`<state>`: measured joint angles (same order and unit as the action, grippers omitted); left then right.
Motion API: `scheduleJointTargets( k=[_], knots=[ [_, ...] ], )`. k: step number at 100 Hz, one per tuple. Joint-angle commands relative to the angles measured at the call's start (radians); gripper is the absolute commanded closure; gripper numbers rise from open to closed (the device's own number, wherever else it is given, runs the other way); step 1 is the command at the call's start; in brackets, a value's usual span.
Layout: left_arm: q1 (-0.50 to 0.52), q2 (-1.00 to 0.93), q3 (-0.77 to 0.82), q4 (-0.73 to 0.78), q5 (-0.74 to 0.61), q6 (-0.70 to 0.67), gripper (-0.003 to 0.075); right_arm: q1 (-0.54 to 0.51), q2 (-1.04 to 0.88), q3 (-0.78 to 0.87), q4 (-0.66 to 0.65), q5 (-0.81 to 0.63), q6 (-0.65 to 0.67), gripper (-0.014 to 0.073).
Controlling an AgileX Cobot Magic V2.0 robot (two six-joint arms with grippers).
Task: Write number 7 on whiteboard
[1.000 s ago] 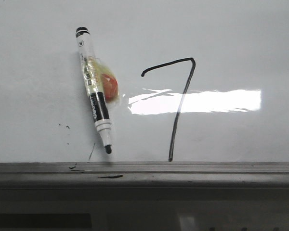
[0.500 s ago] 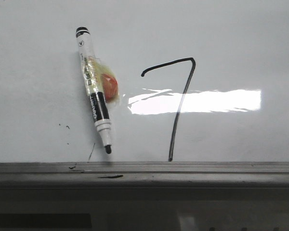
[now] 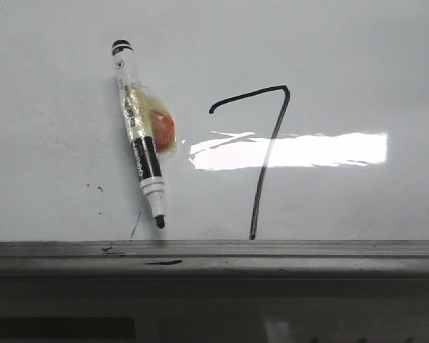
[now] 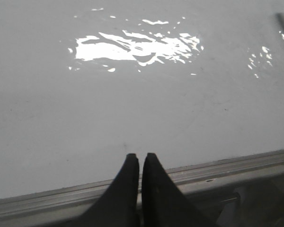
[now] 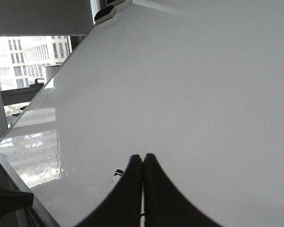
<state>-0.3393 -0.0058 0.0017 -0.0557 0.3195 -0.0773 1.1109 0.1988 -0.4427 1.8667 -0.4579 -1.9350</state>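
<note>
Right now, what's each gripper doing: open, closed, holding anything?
Left gripper: jaws closed, holding nothing, above the glossy white whiteboard.
Right gripper: jaws closed, nothing visibly held.

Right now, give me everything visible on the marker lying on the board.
The marker is a slim pen with a white barrel, a black end cap, a black band low on the body and printed text along it. It is uncapped, the dark tip exposed. Yellowish clear tape wraps its middle and holds an orange-red lump against its side. It lies flat on the whiteboard, slightly slanted, tip toward the grey rail, left of the drawn number 7 and apart from it. No gripper touches it.
</note>
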Motion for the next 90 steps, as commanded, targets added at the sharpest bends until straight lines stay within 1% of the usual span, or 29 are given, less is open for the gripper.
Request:
scheduleJointTargets(
  k=[1,82,87,90],
  knots=[
    [0.004,-0.029,0.023,-0.013,-0.072,-0.010,0.0741,-0.003,0.011,-0.023,-0.006,0.041,-0.001,0.0657],
    [0.004,-0.029,0.023,-0.013,-0.072,-0.010,0.0741,-0.006,0.002,-0.016,-0.006,0.040,-0.001,0.0657],
    [0.004,-0.029,0.023,-0.013,-0.072,-0.010,0.0741,-0.019,0.000,-0.005,-0.006,0.007,-0.001,0.0657],
    [0.004,-0.029,0.023,-0.013,-0.072,-0.010,0.0741,-0.031,0.000,0.006,-0.006,-0.036,-0.001,0.0657]
  ],
)
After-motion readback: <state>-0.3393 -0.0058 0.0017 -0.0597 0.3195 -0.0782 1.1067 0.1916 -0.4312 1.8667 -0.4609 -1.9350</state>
